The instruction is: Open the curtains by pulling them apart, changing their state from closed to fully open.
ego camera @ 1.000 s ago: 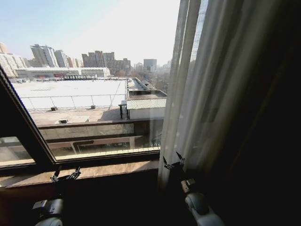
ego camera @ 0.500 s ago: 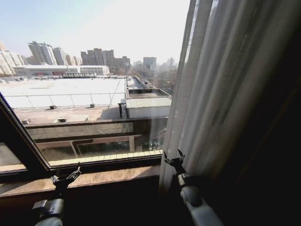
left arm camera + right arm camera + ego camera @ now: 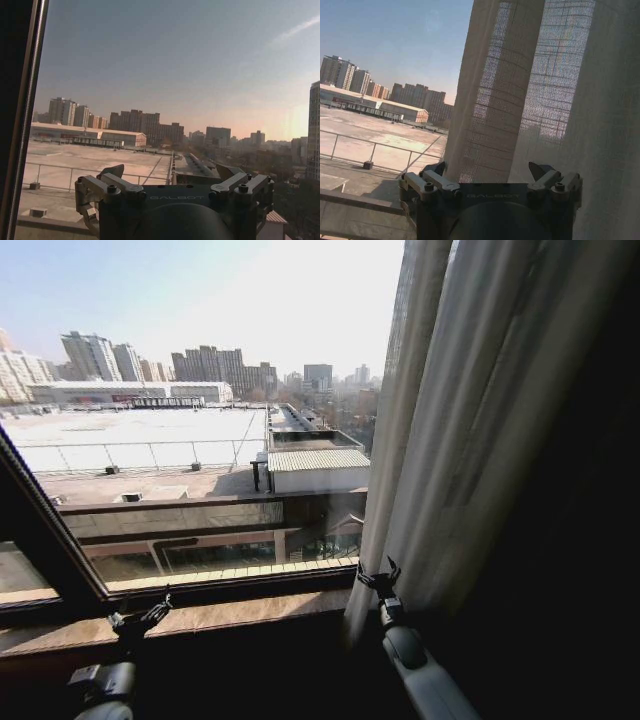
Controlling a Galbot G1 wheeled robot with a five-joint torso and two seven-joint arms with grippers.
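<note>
The sheer white curtains (image 3: 450,440) hang bunched in long pleats over the right part of the window, their left edge running from the top down to the sill. My right gripper (image 3: 378,578) stands open at the lower left edge of that fabric, fingers pointing up. In the right wrist view the pleated curtains (image 3: 520,90) hang just beyond the open right gripper (image 3: 487,174), with nothing between its fingers. My left gripper (image 3: 140,618) is open and apart from the fabric, low over the sill on the left. It faces bare glass in the left wrist view (image 3: 170,175).
A brown stone window sill (image 3: 230,612) runs along below the glass. A dark slanted window frame (image 3: 45,530) crosses the left side. Further right than the sheer fabric hangs a dark heavy drape (image 3: 570,540). Rooftops and city buildings lie outside.
The curtain's left edge and my right gripper have shifted a little to the right, baring more glass. The head camera also shifted at first. The left arm stays put.
</note>
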